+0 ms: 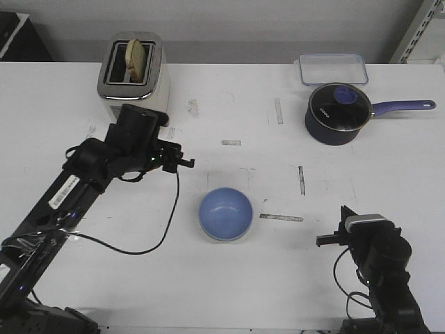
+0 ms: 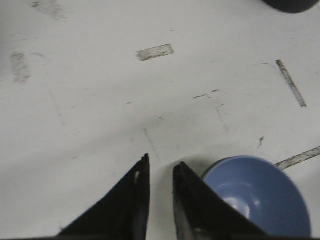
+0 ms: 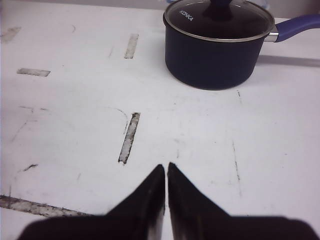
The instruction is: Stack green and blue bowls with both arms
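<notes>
The blue bowl (image 1: 226,212) stands upright in the middle of the table. It is nested in the green bowl, of which nothing shows under the blue bowl (image 2: 260,195). My left gripper (image 1: 186,163) hovers behind and to the left of the stack. In its wrist view the left gripper (image 2: 161,162) is open by a narrow gap, holds nothing, and is just beside the bowls. My right gripper (image 1: 327,240) rests low at the front right, apart from the bowls. Seen from its wrist, the right gripper (image 3: 166,167) is shut on nothing.
A dark navy pot (image 1: 337,113) with a glass lid and long handle stands at the back right, also in the right wrist view (image 3: 215,45). Behind it lies a clear lidded box (image 1: 332,68). A toaster (image 1: 133,66) holding bread is at the back left.
</notes>
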Motion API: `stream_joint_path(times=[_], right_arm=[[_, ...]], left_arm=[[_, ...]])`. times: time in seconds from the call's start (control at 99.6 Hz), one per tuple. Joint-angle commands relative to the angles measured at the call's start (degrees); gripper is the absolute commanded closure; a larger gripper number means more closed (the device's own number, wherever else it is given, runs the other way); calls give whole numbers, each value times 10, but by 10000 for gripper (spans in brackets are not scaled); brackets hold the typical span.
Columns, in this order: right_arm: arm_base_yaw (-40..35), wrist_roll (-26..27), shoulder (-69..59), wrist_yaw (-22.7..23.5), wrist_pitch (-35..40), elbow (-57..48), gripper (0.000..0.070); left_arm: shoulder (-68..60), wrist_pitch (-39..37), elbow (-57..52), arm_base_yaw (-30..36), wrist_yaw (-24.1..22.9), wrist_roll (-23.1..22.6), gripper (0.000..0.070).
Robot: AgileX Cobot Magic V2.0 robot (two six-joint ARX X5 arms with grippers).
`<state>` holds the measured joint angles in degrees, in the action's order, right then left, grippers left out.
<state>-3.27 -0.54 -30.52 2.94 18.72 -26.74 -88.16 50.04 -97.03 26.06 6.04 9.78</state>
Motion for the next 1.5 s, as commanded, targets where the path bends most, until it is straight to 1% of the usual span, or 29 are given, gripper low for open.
stream_joint_path(times=[0.0, 0.09, 0.13, 0.191, 0.371, 0.512, 0.622, 0.803, 0.853, 0.933, 1.064, 1.485], right_arm=[[0, 7, -3, 0, -5, -2, 700], [0, 7, -3, 0, -5, -2, 700], [0, 7, -3, 0, -5, -2, 700], [0, 7, -3, 0, -5, -2, 700], [0, 7, -3, 0, -5, -2, 700], [0, 7, -3, 0, -5, -2, 700], [0, 7, -3, 0, -5, -2, 700], [0, 7, -3, 0, -5, -2, 700], [0, 7, -3, 0, -6, -2, 700], [0, 7, -3, 0, -7, -2, 700], [0, 7, -3, 0, -7, -2, 700], [-1, 7, -3, 0, -14, -2, 700]], left_arm=[[6, 43, -11, -9, -23, -30, 699], [27, 92, -4, -26, -85, -52, 699], [42, 96, 5, -33, -108, -60, 699], [71, 81, 28, -46, -123, -68, 699], [199, -43, 152, -99, -123, -74, 699], [310, -136, 279, -140, -123, -75, 699], [404, -199, 394, -174, -123, -85, 699], [530, -274, 541, -210, -118, -110, 699], [558, -290, 575, -214, -108, -120, 699], [589, -307, 615, -216, -94, -120, 699], [607, -322, 646, -216, -95, -119, 699], [632, -353, 647, -216, -95, -119, 699]])
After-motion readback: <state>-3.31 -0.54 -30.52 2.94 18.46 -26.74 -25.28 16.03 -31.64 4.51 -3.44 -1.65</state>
